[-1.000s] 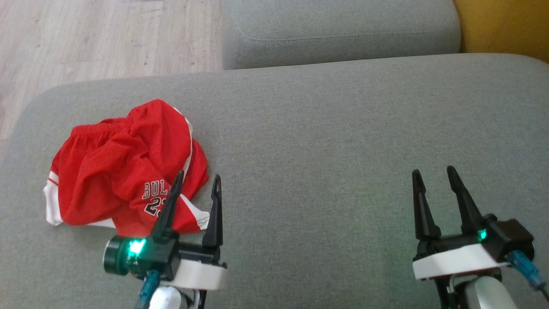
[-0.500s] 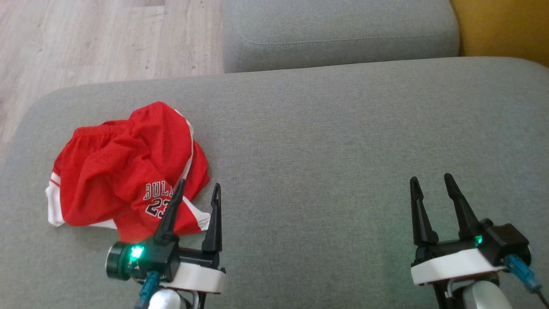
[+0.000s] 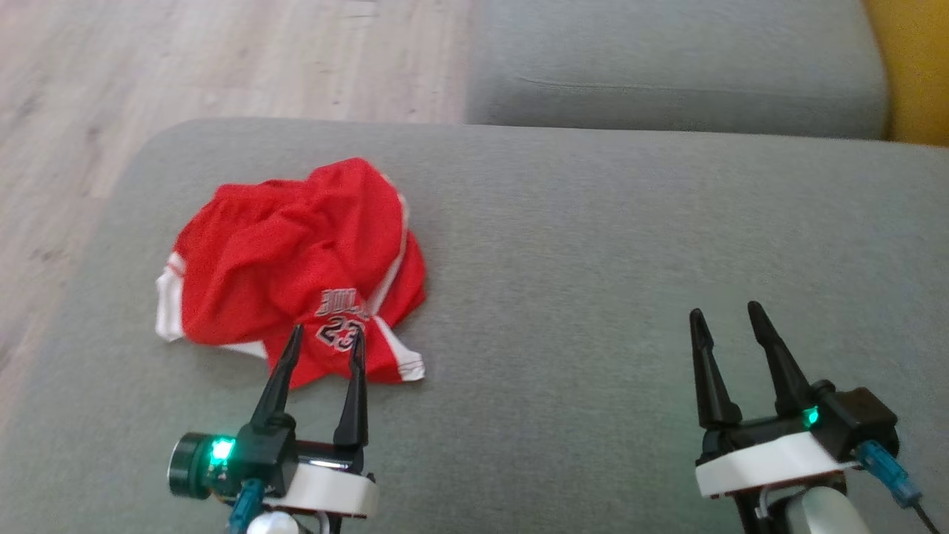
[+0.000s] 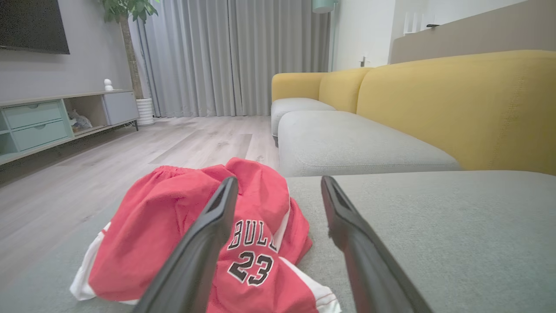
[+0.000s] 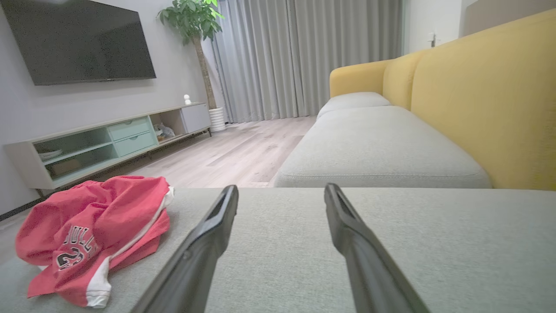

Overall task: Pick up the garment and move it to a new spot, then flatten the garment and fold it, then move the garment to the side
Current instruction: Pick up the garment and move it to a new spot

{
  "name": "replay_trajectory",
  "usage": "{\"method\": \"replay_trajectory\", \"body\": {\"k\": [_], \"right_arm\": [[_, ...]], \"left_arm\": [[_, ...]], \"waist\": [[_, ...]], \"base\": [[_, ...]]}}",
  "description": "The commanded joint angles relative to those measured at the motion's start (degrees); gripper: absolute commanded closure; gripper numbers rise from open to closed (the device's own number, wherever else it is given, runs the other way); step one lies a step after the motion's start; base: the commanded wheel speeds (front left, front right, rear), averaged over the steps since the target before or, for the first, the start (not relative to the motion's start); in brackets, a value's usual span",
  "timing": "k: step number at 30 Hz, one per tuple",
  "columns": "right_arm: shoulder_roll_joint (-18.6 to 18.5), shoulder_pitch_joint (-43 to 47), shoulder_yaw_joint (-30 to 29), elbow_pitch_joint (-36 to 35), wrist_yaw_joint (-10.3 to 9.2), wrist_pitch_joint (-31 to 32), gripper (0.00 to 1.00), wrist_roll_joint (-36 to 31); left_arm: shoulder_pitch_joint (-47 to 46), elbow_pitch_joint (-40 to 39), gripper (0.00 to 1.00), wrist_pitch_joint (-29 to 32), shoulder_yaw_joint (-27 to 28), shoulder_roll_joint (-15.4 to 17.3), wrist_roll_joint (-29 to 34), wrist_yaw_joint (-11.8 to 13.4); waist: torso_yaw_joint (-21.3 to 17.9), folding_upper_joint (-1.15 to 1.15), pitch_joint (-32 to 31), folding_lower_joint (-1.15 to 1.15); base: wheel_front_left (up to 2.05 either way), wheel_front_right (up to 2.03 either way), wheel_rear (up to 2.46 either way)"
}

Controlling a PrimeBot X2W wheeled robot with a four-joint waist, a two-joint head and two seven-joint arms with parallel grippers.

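left gripper (image 3: 327,334): 2 long black tapered fingers (image 3: 276,386) on a black block w/ green LED (image 3: 220,449). Dark round cylinder (image 3: 182,466) on outer side, white plate (image 3: 326,493) beneath, teal plug (image 3: 248,500) at rear. right gripper (image 3: 725,311): same fingers, white plate, green LED; blue connector (image 3: 886,482) + black cable behind, pale forearm (image 3: 815,515) below.
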Motion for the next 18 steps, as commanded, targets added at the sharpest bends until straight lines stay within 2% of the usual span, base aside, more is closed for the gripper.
{"method": "replay_trajectory", "body": {"k": [1,11,18], "right_arm": [[-0.5,-1.2,1.7,-2.1,-0.04,-0.6,0.0,0.5],[-0.5,-0.4,3.7,-1.9,-0.04,-0.6,0.0,1.7],[-0.5,-0.4,5.2,-1.1,-0.04,-0.6,0.0,2.3]], "left_arm": [[-1.6,-1.6,0.0,-0.5,2.4,0.1,0.6,-0.1],[-0.7,-1.6,0.0,-0.5,4.0,0.1,1.5,-0.7],[-0.3,-1.8,0.0,-0.5,5.2,-0.2,1.7,-1.1]], "waist": [[1.8,0.0,-0.3,0.0],[8.1,0.0,-1.1,0.0],[9.7,0.0,-1.0,0.0]], "base": [[0.0,0.0,0.0],[0.0,0.0,0.0],[0.0,0.0,0.0]]}}
